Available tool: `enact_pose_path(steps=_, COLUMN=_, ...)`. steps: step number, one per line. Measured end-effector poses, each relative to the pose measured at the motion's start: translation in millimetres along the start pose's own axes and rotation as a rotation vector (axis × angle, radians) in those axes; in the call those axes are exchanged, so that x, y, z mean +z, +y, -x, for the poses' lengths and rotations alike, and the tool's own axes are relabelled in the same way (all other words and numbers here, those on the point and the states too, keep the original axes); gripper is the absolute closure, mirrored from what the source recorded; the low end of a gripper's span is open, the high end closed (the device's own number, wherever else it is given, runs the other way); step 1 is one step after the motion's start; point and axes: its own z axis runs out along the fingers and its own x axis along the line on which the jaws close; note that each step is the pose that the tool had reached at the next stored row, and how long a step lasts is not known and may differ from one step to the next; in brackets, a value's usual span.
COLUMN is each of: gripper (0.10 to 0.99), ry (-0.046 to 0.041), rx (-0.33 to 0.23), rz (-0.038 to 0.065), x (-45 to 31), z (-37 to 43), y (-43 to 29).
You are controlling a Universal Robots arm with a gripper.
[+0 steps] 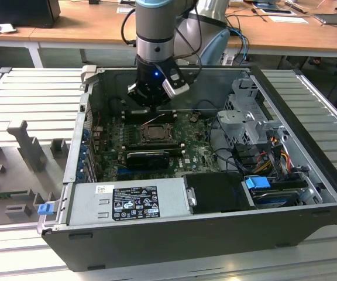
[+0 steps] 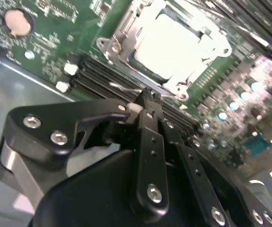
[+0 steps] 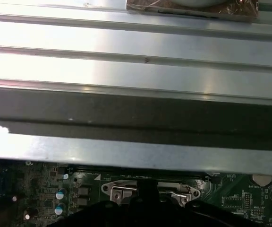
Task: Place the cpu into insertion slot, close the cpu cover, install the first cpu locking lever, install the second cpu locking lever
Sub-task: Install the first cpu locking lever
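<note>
Cpu (image 2: 176,42) lies under the lowered cpu cover (image 2: 126,34), just ahead of the pincer (image 2: 148,100), whose tips are pinched narrow at the thin locking lever (image 2: 120,87). A slip off that wire could let it spring back, or jab the memory slots (image 2: 96,78) beneath.

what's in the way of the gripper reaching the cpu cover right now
Probably nothing, so likely yes: the gripper hangs inside the open case just beside the cpu cover, with only low memory slots between them.
</note>
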Motion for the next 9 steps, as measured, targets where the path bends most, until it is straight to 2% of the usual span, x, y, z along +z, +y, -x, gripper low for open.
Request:
enact_pose_path(steps=1, gripper=0.980, ry=-0.0002, rx=0.000, rz=0.002, x=0.7, z=1.6, y=-0.1)
enact_pose_path(steps=2, gripper=0.980, ry=-0.0007, rx=0.000, rz=0.011, x=1.6, z=2.9, y=-0.1)
enact_pose_path(steps=3, gripper=0.980, ry=-0.0010, rx=0.000, rz=0.014, x=2.4, z=3.5, y=0.1)
enact_pose_path(steps=9, gripper=0.980, ry=-0.0007, rx=0.000, rz=0.015, x=4.8, z=8.1, y=4.0)
